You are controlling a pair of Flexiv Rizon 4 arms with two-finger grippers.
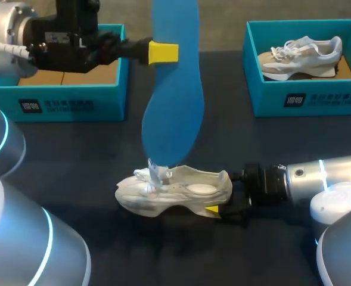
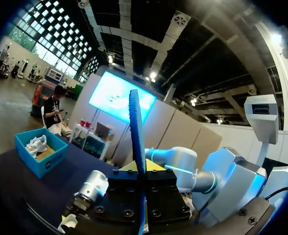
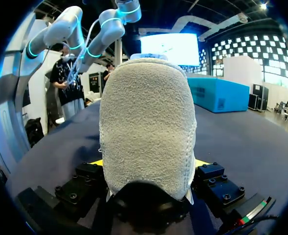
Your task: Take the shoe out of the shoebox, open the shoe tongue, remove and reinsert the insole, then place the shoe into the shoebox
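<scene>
**Insole hangs over the shoe: a snag is the likely risk**

The left jaws are clenched on the blue insole [image 1: 174, 89] around its middle. They hold it upright, with its lower end still well above the laces of the white shoe [image 1: 175, 190]. The shoe lies on the counter [image 1: 74, 155], well apart from the open shoebox [image 1: 74, 104], its heel grasped by the right jaws. Pushed down, the long unsupported insole would probably buckle or catch on tongue and laces. That push could also twist the shoe out of the heel grip.
</scene>
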